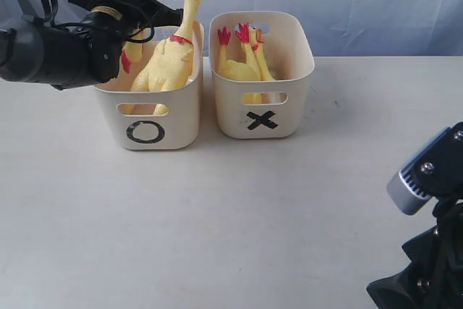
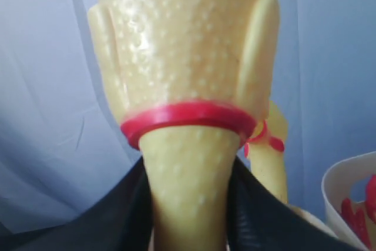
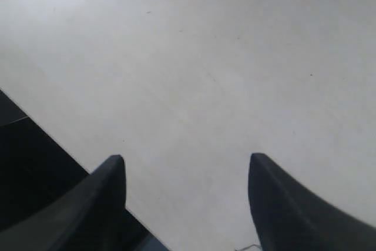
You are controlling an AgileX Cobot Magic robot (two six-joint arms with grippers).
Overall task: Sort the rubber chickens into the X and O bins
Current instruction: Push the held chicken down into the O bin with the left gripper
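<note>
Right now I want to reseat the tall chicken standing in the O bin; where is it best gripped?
Take the tall chicken by its neck, above the red band, from the exterior view's right: the neck is slim and rises clear of the O bin, the body sits low inside, and the left arm crowds the other side.

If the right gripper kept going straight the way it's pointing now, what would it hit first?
Most likely the bare table top. The right gripper has its jaws open, and only that surface shows ahead of it, though the depth is hard to judge.
</note>
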